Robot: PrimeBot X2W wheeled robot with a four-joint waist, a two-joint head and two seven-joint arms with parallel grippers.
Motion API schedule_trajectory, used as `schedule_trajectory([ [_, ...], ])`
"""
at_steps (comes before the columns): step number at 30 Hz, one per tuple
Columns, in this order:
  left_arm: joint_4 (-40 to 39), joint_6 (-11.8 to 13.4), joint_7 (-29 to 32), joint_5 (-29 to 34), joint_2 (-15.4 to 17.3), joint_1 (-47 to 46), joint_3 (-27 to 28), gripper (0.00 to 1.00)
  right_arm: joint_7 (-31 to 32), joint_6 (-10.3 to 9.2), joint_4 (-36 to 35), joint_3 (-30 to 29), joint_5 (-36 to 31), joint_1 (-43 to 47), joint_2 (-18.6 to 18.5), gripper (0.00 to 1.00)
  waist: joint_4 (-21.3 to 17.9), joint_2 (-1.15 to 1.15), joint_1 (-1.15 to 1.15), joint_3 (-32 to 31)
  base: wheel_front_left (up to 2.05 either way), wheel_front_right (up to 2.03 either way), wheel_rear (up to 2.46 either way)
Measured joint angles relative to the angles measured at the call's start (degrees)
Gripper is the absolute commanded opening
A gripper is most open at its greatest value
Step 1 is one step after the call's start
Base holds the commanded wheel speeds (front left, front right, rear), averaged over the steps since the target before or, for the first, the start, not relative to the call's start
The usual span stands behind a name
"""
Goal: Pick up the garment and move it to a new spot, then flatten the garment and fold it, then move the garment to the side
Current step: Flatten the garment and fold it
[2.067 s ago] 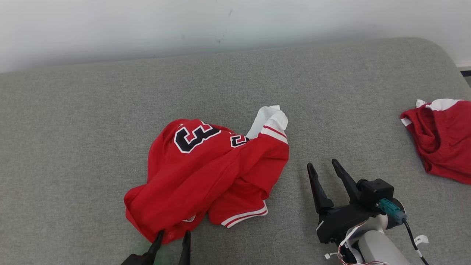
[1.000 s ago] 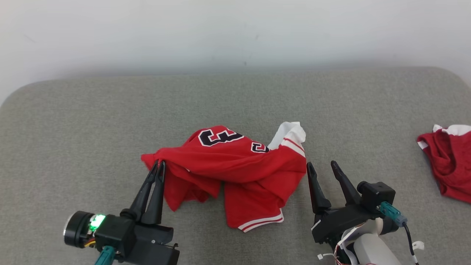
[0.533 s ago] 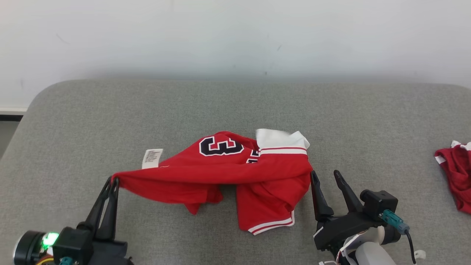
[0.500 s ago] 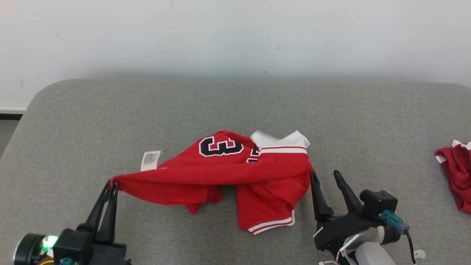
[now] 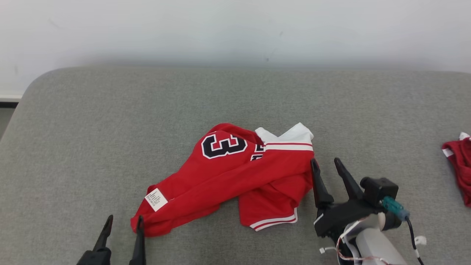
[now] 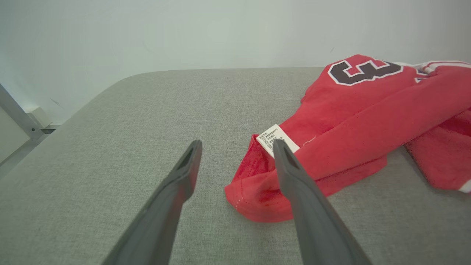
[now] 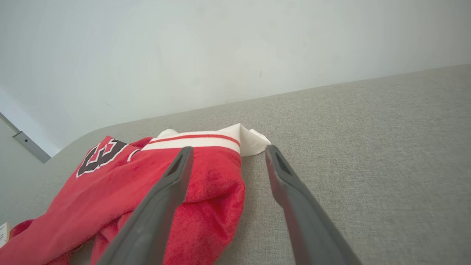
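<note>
The garment [image 5: 235,173] lies in a crumpled heap near the middle of the grey cloth-covered counter [image 5: 73,129]. It runs from a near-left corner bearing a white care label [image 5: 156,199] up to a white sleeve [image 5: 294,134] at the far right. A large black numeral faces up on its far side, and a striped hem [image 5: 274,222] shows at the near edge.

The left pincer [image 5: 124,219] stands wide open with nothing in it. Its right finger is just beside that labelled corner (whether it brushes the cloth I cannot tell). The right pincer [image 5: 324,161] is likewise spread wide and empty, its left finger close against the heap's right edge. Another red garment [image 5: 458,165] sits well apart at the far right.

By its look the jersey is light, soft and entirely limp. It should sag from any single hold, and its layers should slide over one another rather than keep a shape. The counter's woven cover would probably drag on it a little, which helps when pulling it flat.

The best holds are likely the firmer edges: the labelled corner for the left pincer, and the banded sleeve cuff or the striped hem for the right. Pinching the loose middle risks catching several layers at once.
</note>
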Motion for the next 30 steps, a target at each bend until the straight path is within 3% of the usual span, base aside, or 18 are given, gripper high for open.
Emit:
schedule_trajectory([
  [14,-2.21,-1.03,0.00,-1.76,-1.47,-2.49,-5.33,1.00,0.01,0.00,16.31,1.08,2.72,-12.35,-3.81,1.00,5.71,0.00,0.00,3.72,0.00,0.00,0.00],
  [15,-2.41,-1.02,0.00,-1.93,-1.48,-2.55,-5.66,1.00,0.08,0.00,18.27,1.09,2.99,-13.23,-3.99,0.96,6.19,0.00,0.00,3.99,0.00,0.00,0.00],
  [16,-2.72,-0.98,0.00,-2.37,-1.51,-2.60,-5.89,1.00,0.48,0.00,19.92,1.43,3.15,-14.10,-4.15,0.72,6.67,0.00,0.01,4.26,0.00,0.00,0.00],
  [17,-3.01,-0.82,0.00,-2.65,-1.51,-2.73,-6.15,1.00,0.48,0.00,21.03,1.59,3.97,-14.77,-4.17,0.37,7.14,0.00,0.01,4.50,0.00,0.00,0.00],
  [18,-3.19,-0.80,0.00,-2.70,-1.49,-2.87,-6.45,1.00,0.49,0.00,21.87,1.92,4.52,-15.40,-4.35,0.10,7.62,0.00,0.00,4.71,0.00,0.00,0.00],
  [19,-3.28,-0.63,0.00,-2.86,-1.51,-2.92,-6.69,1.00,0.43,0.00,22.01,2.68,4.52,-15.99,-4.56,0.00,8.09,0.00,0.01,4.92,0.00,0.00,0.00],
  [22,-3.54,-0.47,0.00,-3.24,-1.51,-2.94,-7.20,1.00,0.26,0.00,21.09,3.87,4.97,-17.69,-5.45,0.00,9.33,0.00,0.01,5.40,0.00,0.00,0.00],
  [30,-2.97,-0.07,0.00,-4.90,-1.53,-3.15,-10.93,1.00,0.14,0.00,7.16,3.45,-0.45,-25.93,-8.89,0.00,12.35,0.00,0.01,5.89,0.00,0.00,0.00],
])
